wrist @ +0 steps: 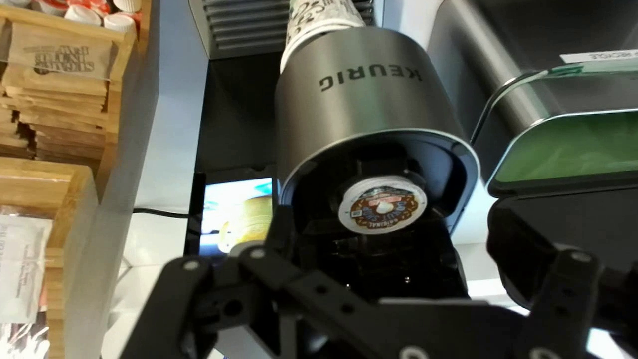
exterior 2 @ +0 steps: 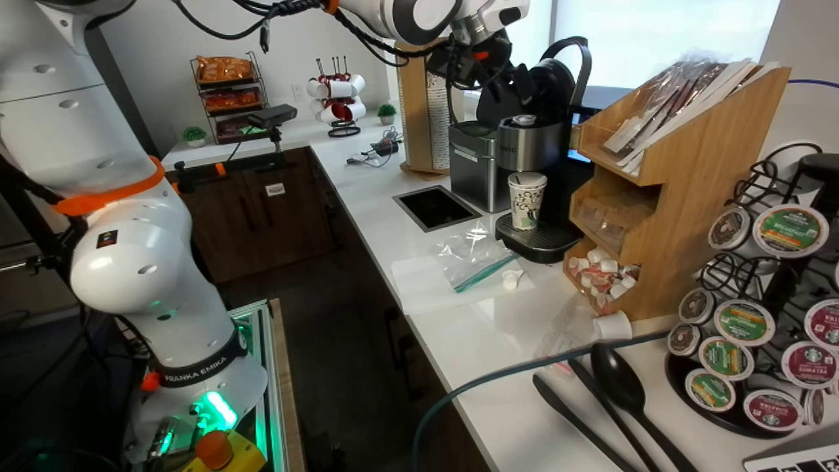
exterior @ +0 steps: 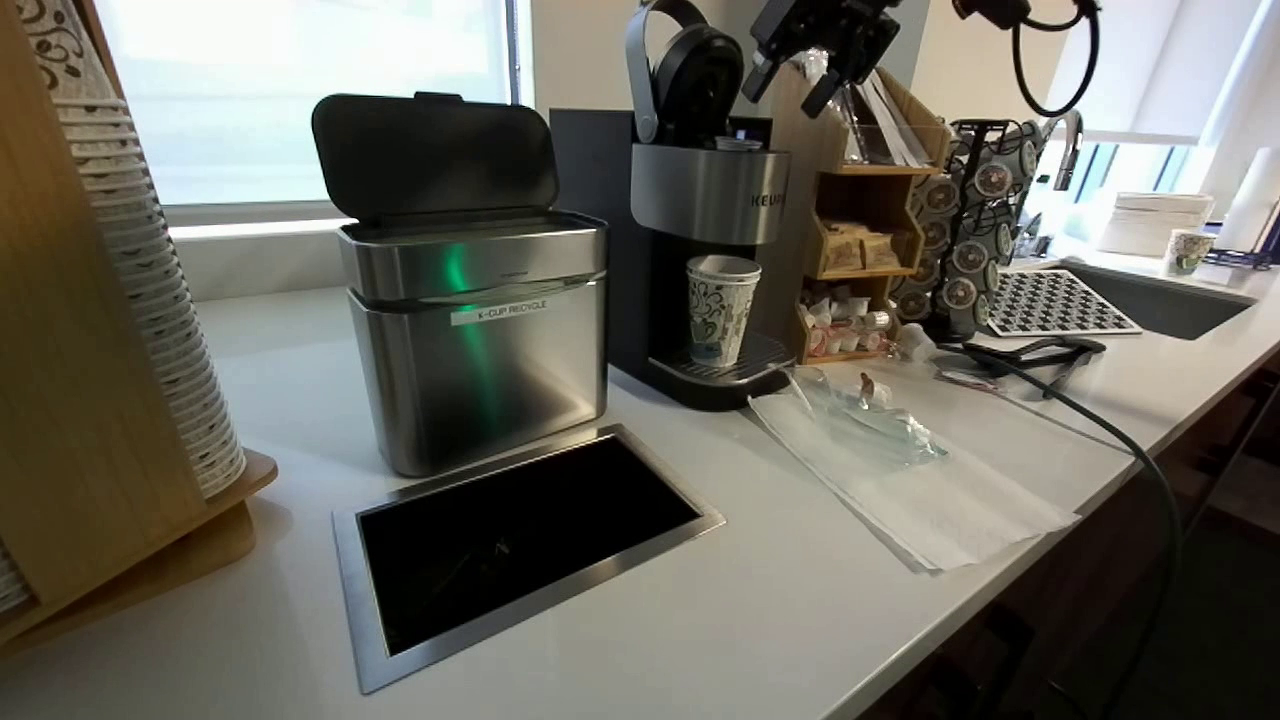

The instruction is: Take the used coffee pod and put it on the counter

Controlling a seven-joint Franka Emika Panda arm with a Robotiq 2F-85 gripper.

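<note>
Our black two-fingered hand (exterior: 787,95) hangs by the top of the silver-and-black Keurig coffee machine (exterior: 700,195); in an exterior view its fingers stand well apart, with nothing held between them. Lower down, not touched by the hand, the small, round, white-rimmed coffee pod (wrist: 383,205) sits face up in the machine's top, with the black lid (exterior: 708,80) raised behind it. The wrist view shows its brown printed face; the side wall is hidden, so we cannot see how deep it sits.

We expect it to be light, thin-walled and a little springy, and, being used, perhaps damp and slippery. We would take it by the rim, one fingertip on each side, and squeeze gently: too much force could buckle the wall or tear the face, and a tilt could spill wet grounds.

Farther down, a white, leaf-patterned paper cup (exterior: 722,310) stands on the machine's base. Beside the machine is a brushed-steel bin (exterior: 490,370). All of this rests on the long, smooth, off-white tabletop (exterior: 760,600), where the pod is meant to go. In front of the bin, a steel-framed, dark rectangular opening (exterior: 550,594) is set into it, where a dropped pod could vanish.
</note>
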